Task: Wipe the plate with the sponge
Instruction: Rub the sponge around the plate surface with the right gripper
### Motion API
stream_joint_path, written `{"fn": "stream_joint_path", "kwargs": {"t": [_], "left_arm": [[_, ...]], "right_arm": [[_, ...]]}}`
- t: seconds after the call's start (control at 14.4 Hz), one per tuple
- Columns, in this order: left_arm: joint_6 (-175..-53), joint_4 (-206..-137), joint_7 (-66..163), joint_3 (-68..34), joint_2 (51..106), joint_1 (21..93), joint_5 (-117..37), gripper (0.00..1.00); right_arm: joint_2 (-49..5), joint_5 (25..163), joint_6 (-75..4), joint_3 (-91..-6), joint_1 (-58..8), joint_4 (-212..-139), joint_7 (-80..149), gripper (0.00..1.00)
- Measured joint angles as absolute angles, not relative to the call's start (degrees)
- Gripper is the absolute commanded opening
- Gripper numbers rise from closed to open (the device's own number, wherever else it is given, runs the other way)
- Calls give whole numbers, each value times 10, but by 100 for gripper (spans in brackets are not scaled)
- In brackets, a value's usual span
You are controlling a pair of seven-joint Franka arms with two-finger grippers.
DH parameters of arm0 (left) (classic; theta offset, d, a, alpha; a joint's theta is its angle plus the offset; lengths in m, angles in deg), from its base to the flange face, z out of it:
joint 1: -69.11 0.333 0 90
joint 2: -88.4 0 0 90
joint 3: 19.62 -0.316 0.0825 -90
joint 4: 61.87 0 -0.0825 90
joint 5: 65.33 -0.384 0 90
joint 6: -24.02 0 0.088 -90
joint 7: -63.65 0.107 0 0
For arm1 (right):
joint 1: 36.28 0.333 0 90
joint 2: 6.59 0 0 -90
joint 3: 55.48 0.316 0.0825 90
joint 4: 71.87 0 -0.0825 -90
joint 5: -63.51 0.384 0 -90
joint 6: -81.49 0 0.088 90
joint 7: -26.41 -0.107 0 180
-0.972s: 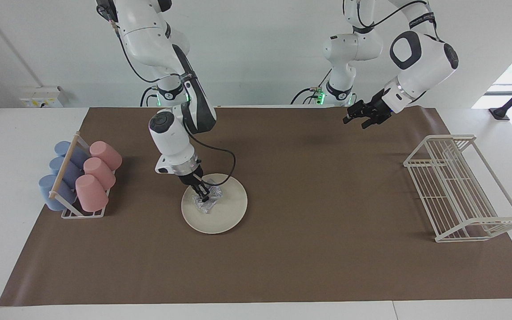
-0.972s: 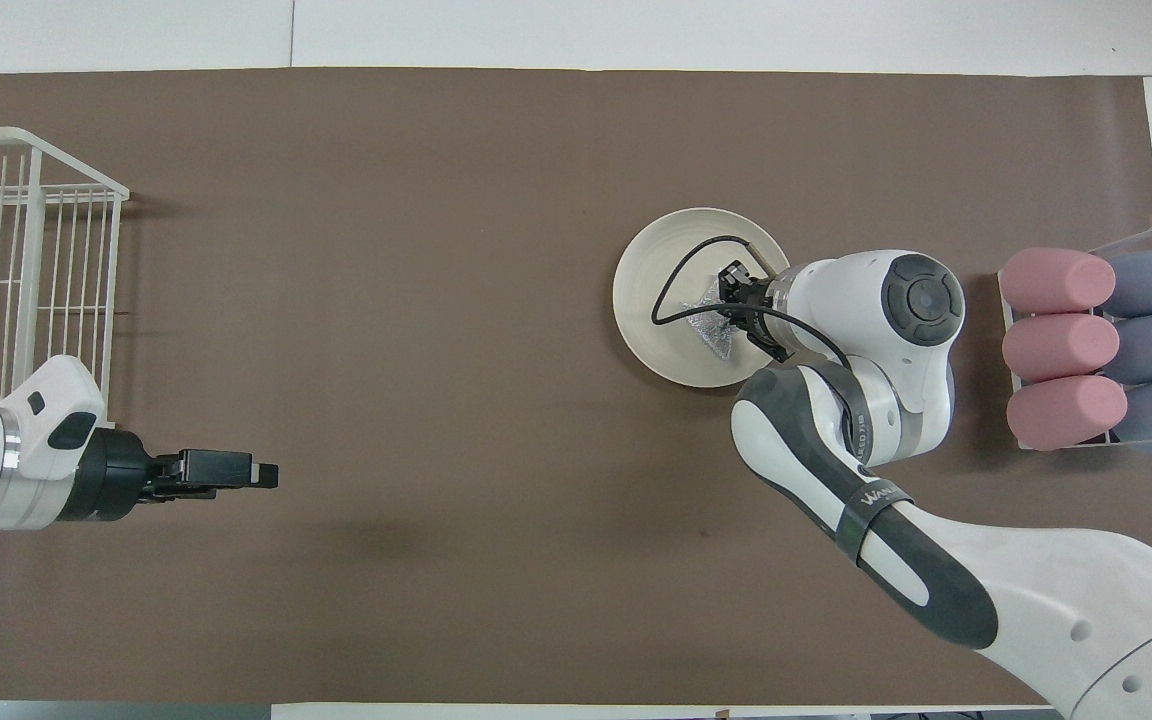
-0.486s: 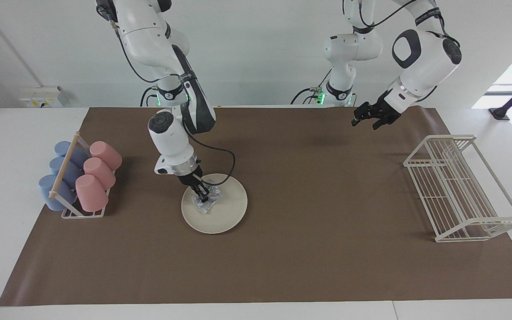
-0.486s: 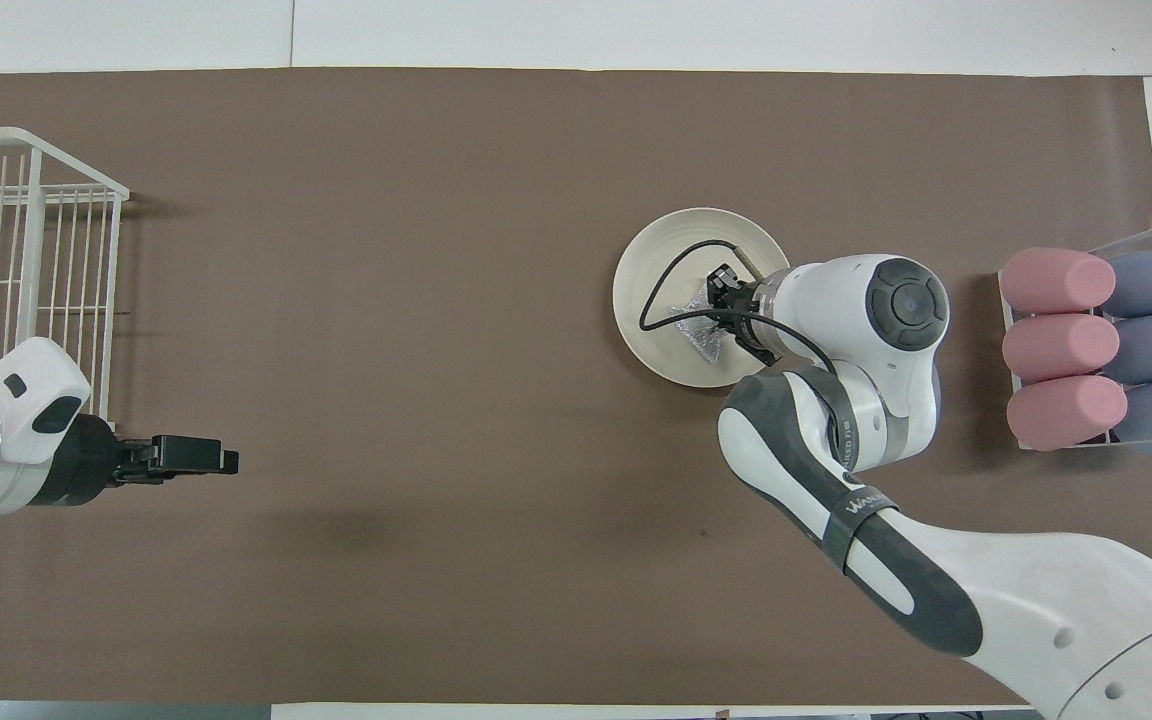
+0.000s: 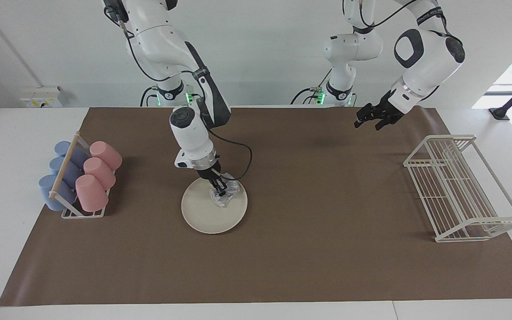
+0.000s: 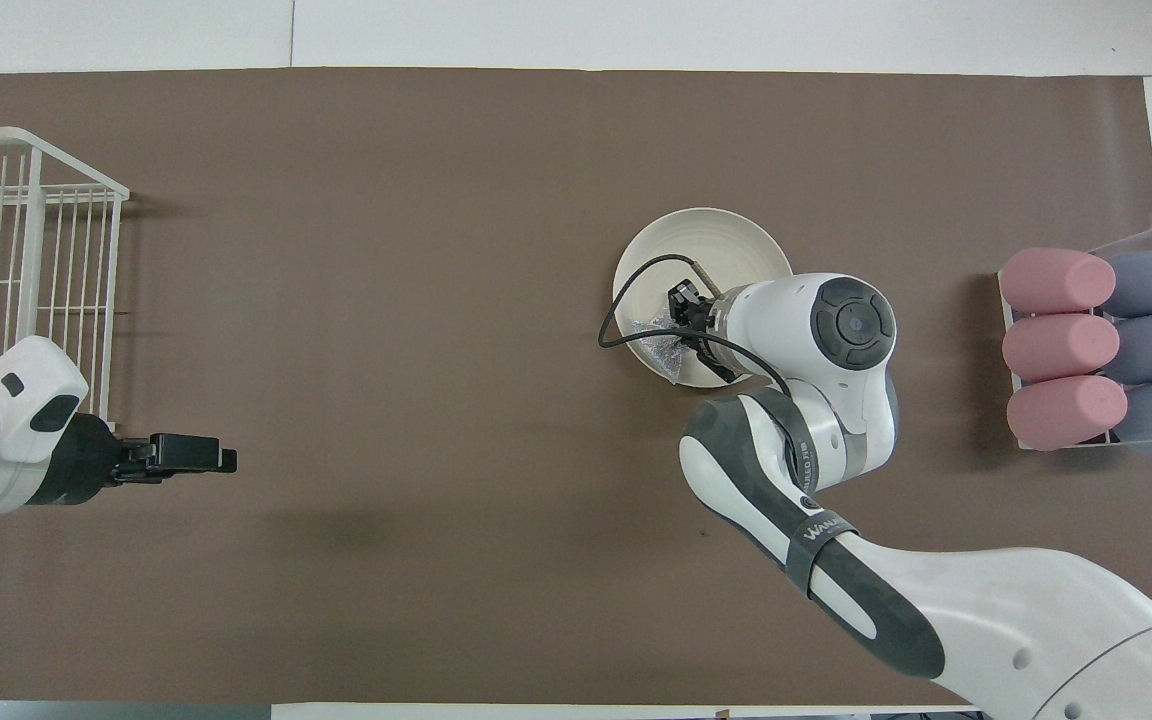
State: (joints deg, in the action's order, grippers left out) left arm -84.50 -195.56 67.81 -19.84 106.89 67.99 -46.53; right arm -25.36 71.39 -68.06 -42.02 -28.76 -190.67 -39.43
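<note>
Plate (image 5: 207, 213): on bench, mid-table toward right arm's end. Sponge (image 5: 226, 195): on plate's edge nearer left arm, clamped in right pincer (image 5: 219, 189). Advice: press flat, sweep the bare remainder, stay inside rim. Left pincer (image 5: 370, 119): apart, waiting aloft.

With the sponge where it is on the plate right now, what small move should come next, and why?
Probably sweep back across: the right gripper presses the sponge near the plate edge toward the left arm's end, leaving most of the plate uncovered. The left gripper waits.
</note>
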Motion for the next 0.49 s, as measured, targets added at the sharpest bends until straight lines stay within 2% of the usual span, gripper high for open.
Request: {"fn": "stream_joint_path", "kwargs": {"t": [0.28, 0.49], "left_arm": [[-846, -1956, 675, -198, 1068, 680, -466, 100], [-847, -1956, 665, -198, 1068, 680, -466, 100]], "right_arm": [[-254, 714, -681, -422, -335, -1907, -304, 0], [-254, 714, -681, -421, -333, -1907, -302, 0]]}}
